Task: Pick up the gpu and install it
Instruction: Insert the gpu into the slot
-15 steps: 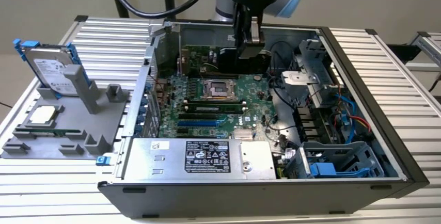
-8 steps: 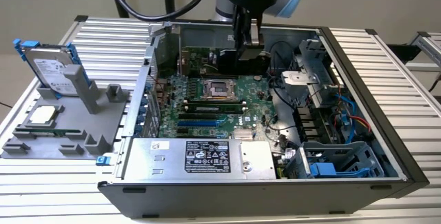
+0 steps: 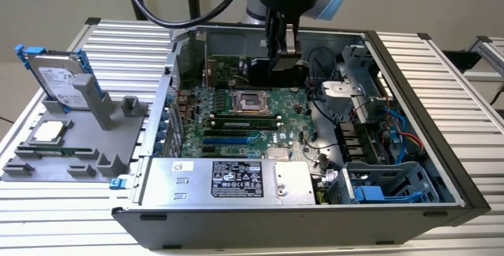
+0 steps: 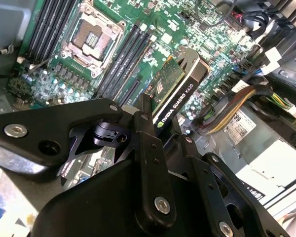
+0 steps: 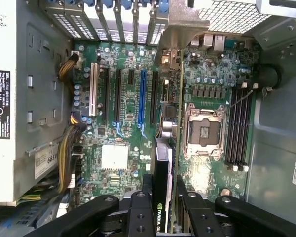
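— What is sitting closest to the lens?
— The black linkage bars of the hand (image 5: 163, 181). In the first wrist view its fingers (image 5: 144, 197) are pressing on both faces of the gpu (image 5: 163, 210), so it is gripping the card edge-on.
— Where is the card hanging?
— Inside the open computer case (image 3: 429, 167), over the green motherboard (image 5: 128, 108). It is running between the long blue slot (image 5: 142, 98) and the CPU socket (image 5: 202, 131), with its silver bracket (image 5: 180, 29) pointing toward the rear slot covers. Whether its edge is touching a slot, I cannot tell.
— And in the exterior view?
— The arm is reaching down near the case's far wall, with the card's black body showing just under the hand. The power supply (image 3: 228, 179) is lying along the case's near wall.
— Anything lying outside the case?
— On the exterior view's left a gray holder (image 3: 87, 150) is resting on the slatted desk (image 3: 473, 91). A hard drive (image 3: 59, 79) in a blue frame is standing upright in it, and a small CPU chip (image 3: 49, 131) is lying flat on it, well apart from the hand
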Controlling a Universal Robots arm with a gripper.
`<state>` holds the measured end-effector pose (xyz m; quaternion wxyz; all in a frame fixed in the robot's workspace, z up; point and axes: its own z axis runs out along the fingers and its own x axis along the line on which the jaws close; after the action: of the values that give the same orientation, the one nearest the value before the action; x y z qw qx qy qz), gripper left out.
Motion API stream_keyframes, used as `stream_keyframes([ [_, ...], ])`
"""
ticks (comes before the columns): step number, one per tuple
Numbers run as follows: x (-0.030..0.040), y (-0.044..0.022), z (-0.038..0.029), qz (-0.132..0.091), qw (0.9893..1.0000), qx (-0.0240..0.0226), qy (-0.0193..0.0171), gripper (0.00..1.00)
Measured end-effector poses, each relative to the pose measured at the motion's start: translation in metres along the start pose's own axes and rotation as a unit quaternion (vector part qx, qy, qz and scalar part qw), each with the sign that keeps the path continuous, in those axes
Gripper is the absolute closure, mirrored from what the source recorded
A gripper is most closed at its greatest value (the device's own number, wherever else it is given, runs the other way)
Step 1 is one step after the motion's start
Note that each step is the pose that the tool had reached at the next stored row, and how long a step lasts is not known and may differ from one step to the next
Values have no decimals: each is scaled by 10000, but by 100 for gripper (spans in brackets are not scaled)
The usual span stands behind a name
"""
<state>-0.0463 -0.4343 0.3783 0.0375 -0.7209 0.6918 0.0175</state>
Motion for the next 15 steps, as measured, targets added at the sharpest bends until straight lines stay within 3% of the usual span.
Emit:
stream_keyframes([
  [15, 4, 2, 57, 0, 10000, 2, 0, 100],
])
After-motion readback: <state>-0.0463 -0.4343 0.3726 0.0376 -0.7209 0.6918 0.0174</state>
